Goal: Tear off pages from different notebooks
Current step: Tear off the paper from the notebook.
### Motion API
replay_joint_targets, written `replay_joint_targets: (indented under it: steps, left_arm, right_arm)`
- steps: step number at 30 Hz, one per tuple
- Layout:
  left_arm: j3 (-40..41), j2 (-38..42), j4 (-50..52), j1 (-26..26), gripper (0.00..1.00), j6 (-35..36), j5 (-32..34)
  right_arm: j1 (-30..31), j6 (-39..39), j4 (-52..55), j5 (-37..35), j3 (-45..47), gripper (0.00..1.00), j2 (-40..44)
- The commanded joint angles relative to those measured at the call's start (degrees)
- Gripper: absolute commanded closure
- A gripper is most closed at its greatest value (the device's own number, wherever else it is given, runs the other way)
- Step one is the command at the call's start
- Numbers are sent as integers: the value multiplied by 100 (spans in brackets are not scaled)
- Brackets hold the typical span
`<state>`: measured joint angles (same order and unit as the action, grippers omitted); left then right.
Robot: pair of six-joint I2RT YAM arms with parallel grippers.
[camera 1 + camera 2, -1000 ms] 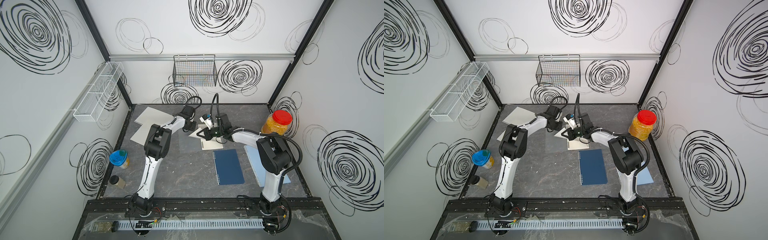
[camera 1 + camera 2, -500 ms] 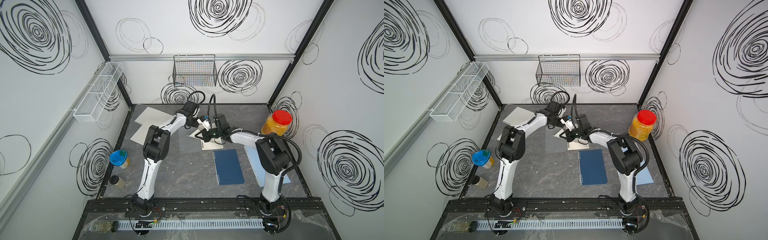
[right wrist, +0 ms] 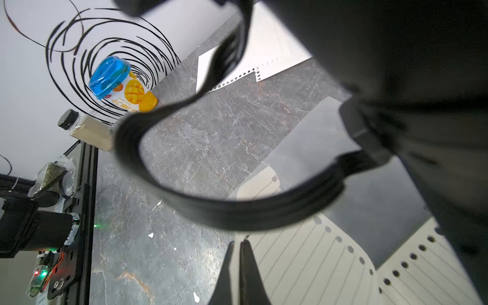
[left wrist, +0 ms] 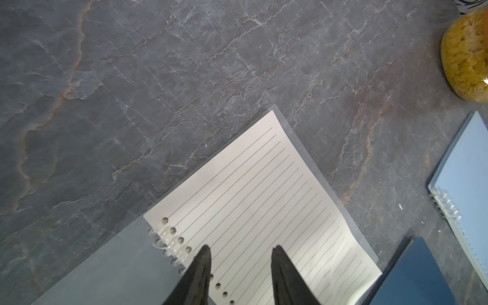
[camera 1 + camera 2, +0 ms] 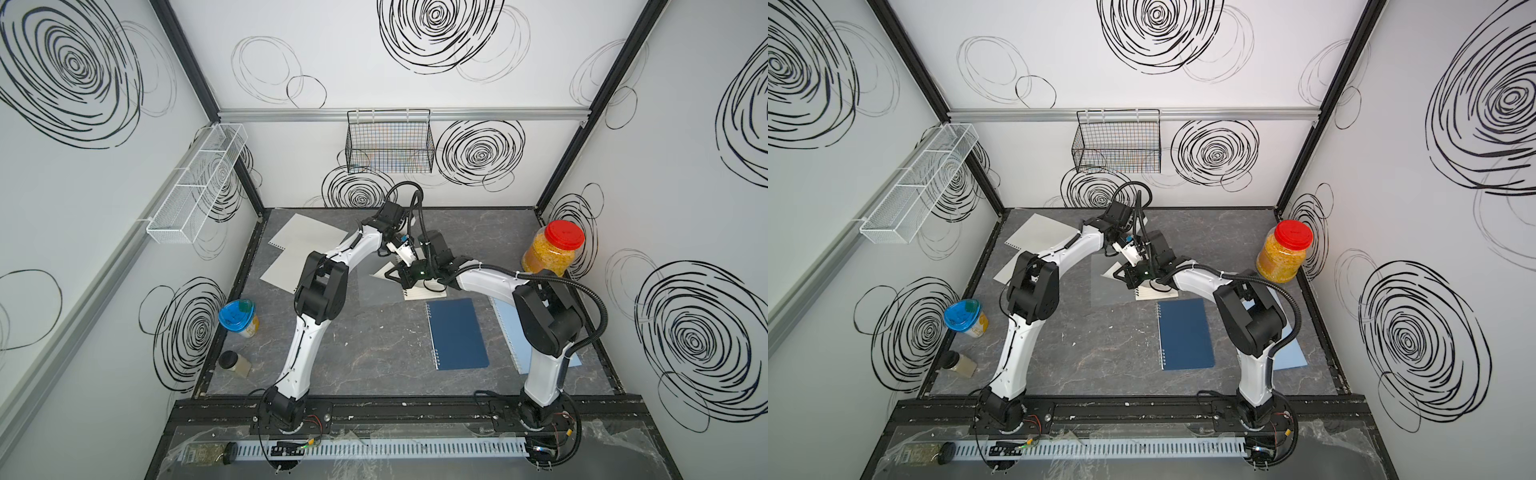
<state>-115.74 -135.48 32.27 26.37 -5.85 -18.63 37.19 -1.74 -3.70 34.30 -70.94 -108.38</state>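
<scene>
The frosted clear-cover spiral notebook (image 5: 424, 293) lies open at the middle back of the dark marbled table (image 5: 374, 353), its top cream lined page (image 3: 303, 264) curling upward. The right gripper (image 3: 237, 244), fingers pressed together, pinches that page's edge. The left gripper (image 4: 240, 248) hangs, jaws spread, over the page beside the spiral (image 4: 171, 243). The dark navy notebook (image 5: 457, 334) lies in front, the light blue notebook (image 4: 470, 179) beside that; two loose punched sheets (image 5: 303, 237) lie back left.
</scene>
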Motion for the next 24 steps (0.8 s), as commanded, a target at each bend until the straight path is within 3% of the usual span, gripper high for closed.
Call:
replay_joint_targets:
  steps: [1,8,16,24]
  left_arm:
    - [-122,-264,4,89,59,-78,-284]
    - [25,-400,-409,-96,59,-415,-1128]
    - [127,-517,-620,-324,59,-513,-1626]
    - [111,-702,-477,-371,59,-446,-1619]
  right_arm:
    - [122,113,-250,15,59,100,211]
    - [157,42,-538,25,295,100,321]
    - [157,-106,-774,-91,509,100,361]
    - [157,-264,-1035,-126,678,100,432]
